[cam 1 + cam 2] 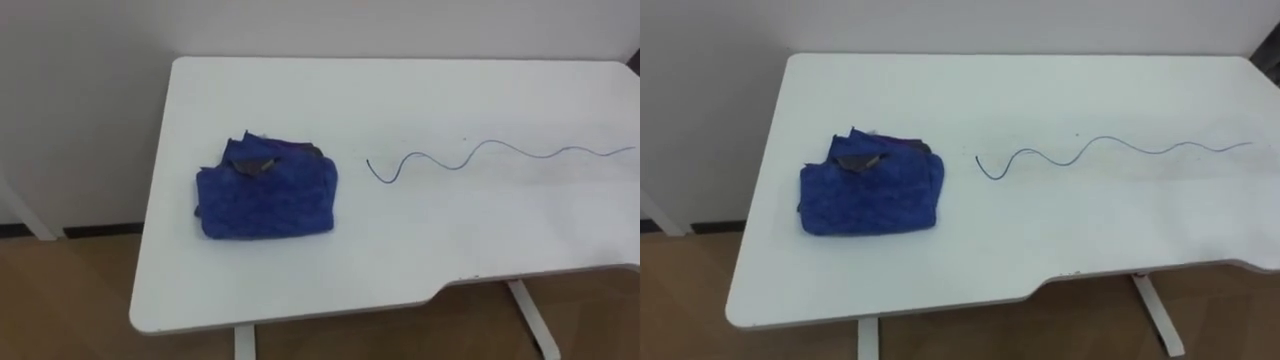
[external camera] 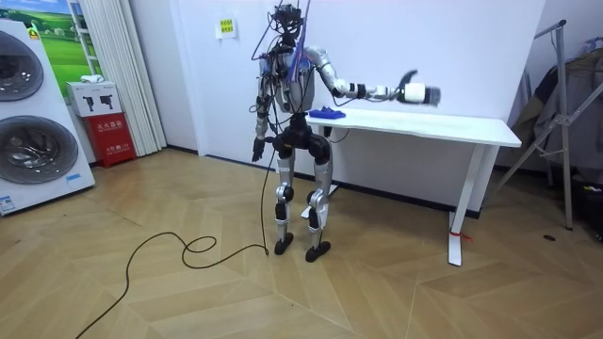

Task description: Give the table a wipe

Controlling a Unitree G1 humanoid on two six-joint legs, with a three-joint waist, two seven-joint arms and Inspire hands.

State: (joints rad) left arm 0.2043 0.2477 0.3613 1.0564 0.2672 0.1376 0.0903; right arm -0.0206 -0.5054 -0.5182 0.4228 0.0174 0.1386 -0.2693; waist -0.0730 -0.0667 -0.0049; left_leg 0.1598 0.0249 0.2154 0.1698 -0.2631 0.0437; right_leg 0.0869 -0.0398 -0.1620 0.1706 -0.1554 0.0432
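A crumpled blue cloth (image 1: pixel 265 195) lies on the left part of the white table (image 1: pixel 400 260), with a small dark patch on its top edge. A thin wavy blue pen line (image 1: pixel 420 153) runs from just right of the cloth to the table's right end. In the room view I stand at the end of the table (image 2: pixel 452 125) where the cloth (image 2: pixel 327 112) lies. My right hand (image 2: pixel 417 93) is stretched out above the tabletop, well past the cloth and holding nothing I can see. My left hand (image 2: pixel 256 151) hangs at my side.
A white wall runs right behind the table. The table's front edge has a cut-out at the right, above a white leg (image 1: pixel 530 320). Two washing machines (image 2: pixel 33 113) and a red box (image 2: pixel 111 137) stand at the room view's left, a metal rack (image 2: pixel 565 122) at its right.
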